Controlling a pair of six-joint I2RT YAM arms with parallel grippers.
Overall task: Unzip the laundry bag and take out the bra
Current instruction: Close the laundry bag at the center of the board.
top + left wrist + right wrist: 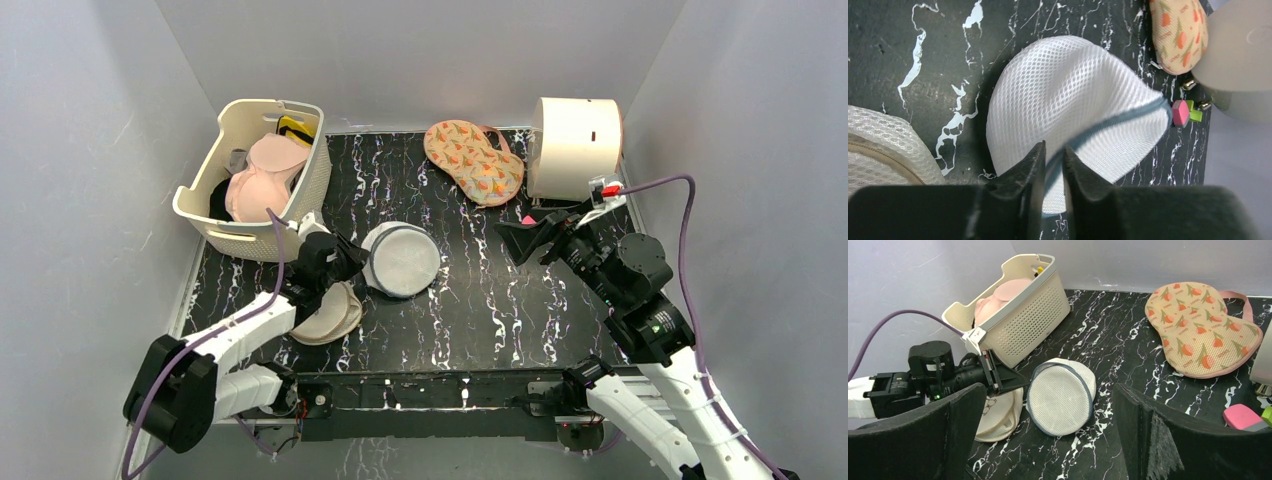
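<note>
The laundry bag [402,258] is a round white mesh pouch with a grey zipper rim, tipped up on its edge at mid-table. It also shows in the left wrist view [1068,95] and the right wrist view [1060,397]. The zipper looks closed and the contents are hidden. My left gripper [363,264] [1054,150] is shut on the bag's zipper rim at its left side. My right gripper [520,240] [1048,405] is open and empty, right of the bag and apart from it. A pinkish-beige bra [265,175] [1003,292] lies in the basket with yellow and black things.
A cream basket [205,205] [1023,315] stands back left. A beige round pouch [328,315] [878,145] [995,415] lies under my left gripper. An orange-patterned bra-shaped bag and a white cylinder [575,145] are at the back right. A small pink object [1240,416] lies near the cylinder.
</note>
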